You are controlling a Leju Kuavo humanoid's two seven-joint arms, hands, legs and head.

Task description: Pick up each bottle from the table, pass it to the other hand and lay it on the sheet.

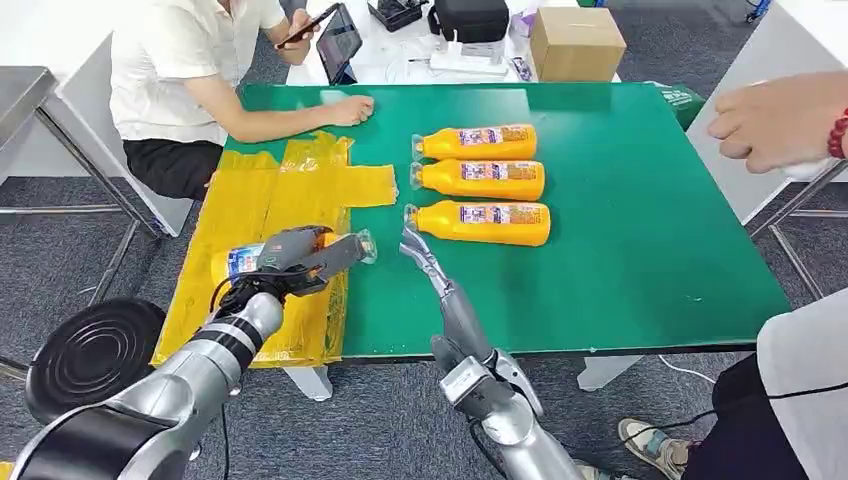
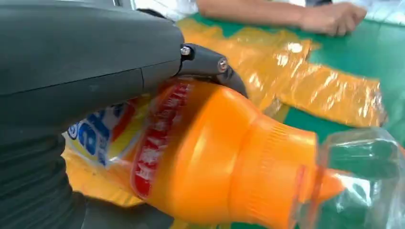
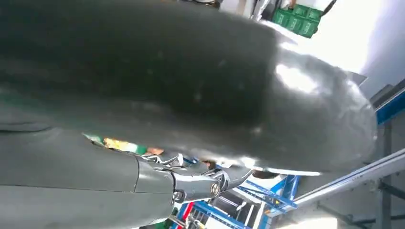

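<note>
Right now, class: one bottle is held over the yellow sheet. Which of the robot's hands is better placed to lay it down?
The left hand. It already holds the bottle above the yellow sheet, while the right hand holds nothing, nearer the three bottles on the green table.

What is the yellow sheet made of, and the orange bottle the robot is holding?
The yellow sheet looks like thin plastic film: shiny, crinkled, partly see-through. The orange bottle in the left hand seems smooth glossy plastic, with a clear cap and printed label.
</note>
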